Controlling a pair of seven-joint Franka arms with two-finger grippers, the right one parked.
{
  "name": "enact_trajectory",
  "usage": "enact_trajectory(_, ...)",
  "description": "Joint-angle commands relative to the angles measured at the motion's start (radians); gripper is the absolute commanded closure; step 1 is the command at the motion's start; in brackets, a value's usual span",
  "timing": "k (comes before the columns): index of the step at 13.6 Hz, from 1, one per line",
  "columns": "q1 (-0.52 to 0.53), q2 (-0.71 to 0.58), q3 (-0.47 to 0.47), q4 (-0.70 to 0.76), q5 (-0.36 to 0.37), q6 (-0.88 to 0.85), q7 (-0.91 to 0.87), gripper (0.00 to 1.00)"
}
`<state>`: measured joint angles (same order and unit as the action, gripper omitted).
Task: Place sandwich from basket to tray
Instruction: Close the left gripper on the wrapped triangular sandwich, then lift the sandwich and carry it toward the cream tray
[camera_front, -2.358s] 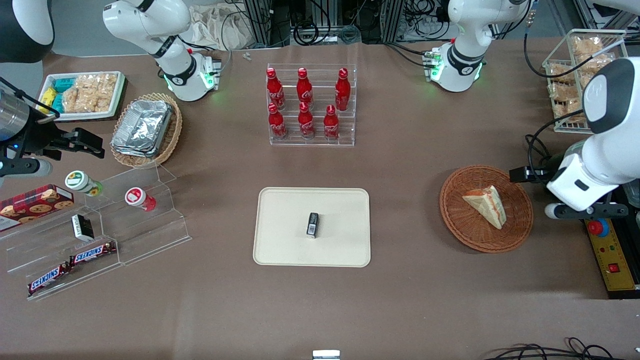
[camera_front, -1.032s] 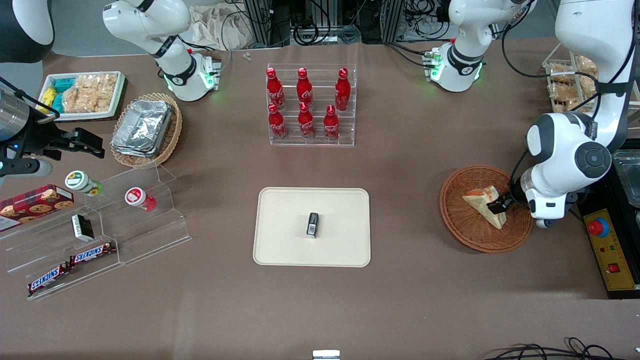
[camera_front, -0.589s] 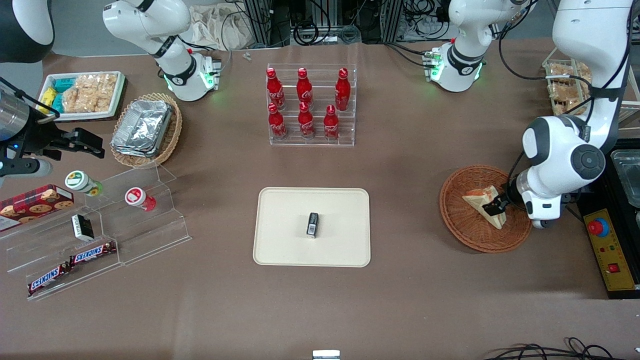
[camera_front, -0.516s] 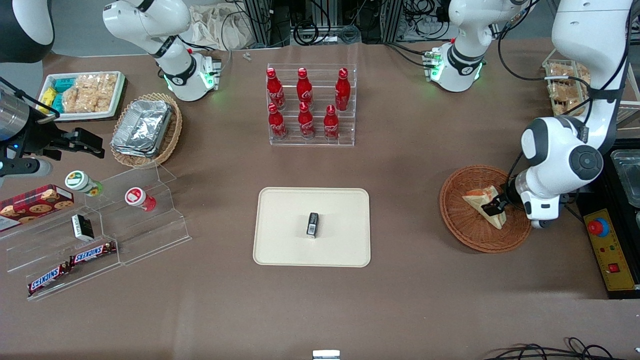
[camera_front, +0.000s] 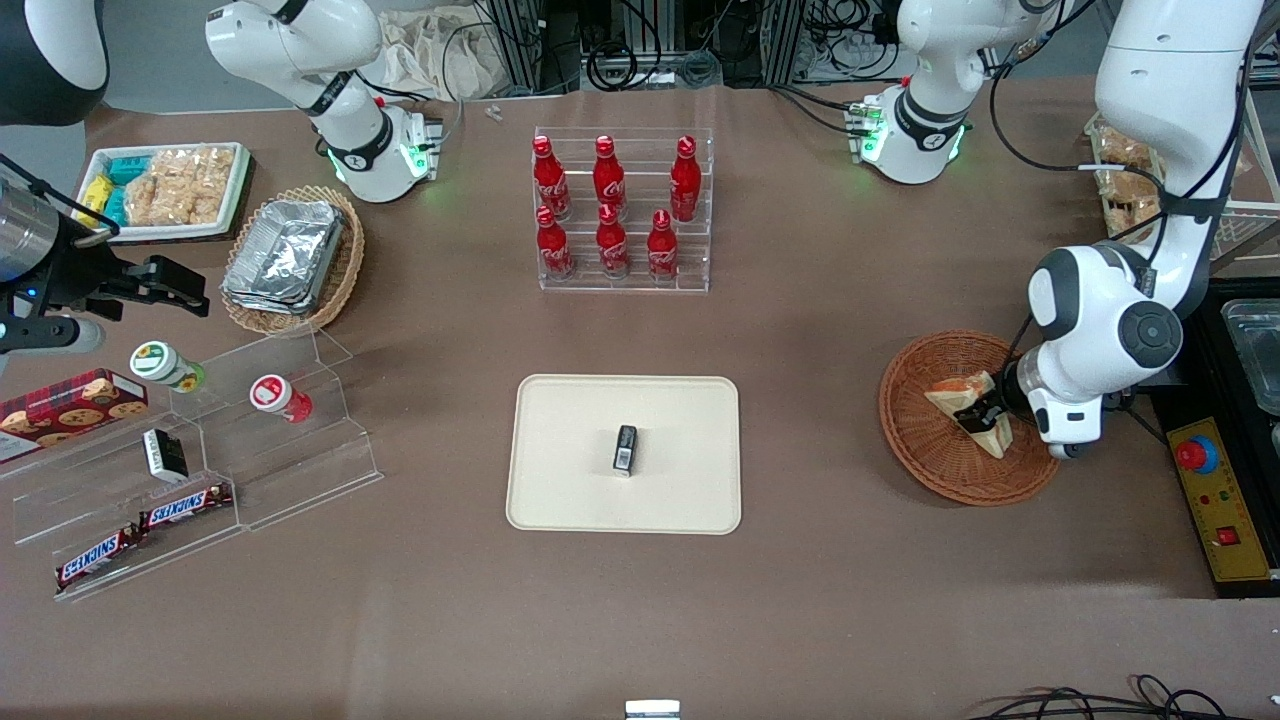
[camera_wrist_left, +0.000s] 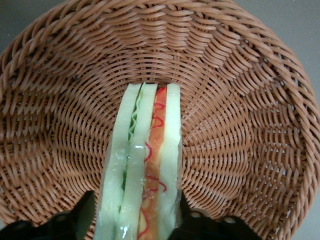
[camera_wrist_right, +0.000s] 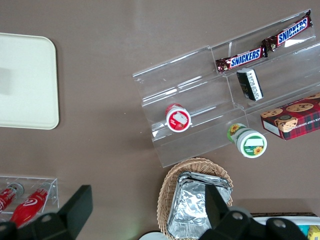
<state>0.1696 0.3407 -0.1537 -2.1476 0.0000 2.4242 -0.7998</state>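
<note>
The sandwich (camera_front: 952, 401), a wrapped wedge of white bread, lies in the round reddish-brown basket (camera_front: 908, 432) toward the working arm's end of the table. My gripper (camera_front: 985, 412) is down in the basket, open, with one finger on each side of the wedge's thick end. In the left wrist view the sandwich (camera_wrist_left: 145, 160) stands edge-up on the wicker of the basket (camera_wrist_left: 240, 125), between the dark fingers (camera_wrist_left: 82, 220); wicker still shows in a narrow gap beside one of them. The cream tray (camera_front: 570, 490) lies at the table's middle with a small black box (camera_front: 625, 448) on it.
A clear rack of red bottles (camera_front: 620, 210) stands farther from the camera than the tray. A panel with a red button (camera_front: 1197, 455) lies beside the basket. A wire rack of bagged snacks (camera_front: 1125, 185) stands near the arm. A foil-tray basket (camera_front: 290, 260) and an acrylic stand (camera_front: 250, 440) lie toward the parked arm's end.
The left arm swung in from the table's end and came down into the basket. Over the last second the gripper slid a little farther along the sandwich. The sandwich has not moved.
</note>
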Motion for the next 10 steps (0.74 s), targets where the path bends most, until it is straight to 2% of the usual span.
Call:
enact_trajectory(1,0.004,-0.02,-0.012,-0.011,-0.005,0.012,-0.027,1.0)
enact_trajectory(3,-0.001,-0.043,-0.015,0.005,-0.002,-0.025,-0.019,1.0)
enact_trajectory(4,-0.004,-0.057,-0.017,0.038,0.005,-0.103,-0.01,1.0)
enact_trajectory(6,-0.006,-0.065,-0.023,0.167,0.011,-0.32,0.004,1.0)
enact_trajectory(10,-0.006,-0.062,-0.102,0.495,0.011,-0.707,0.056,1.0)
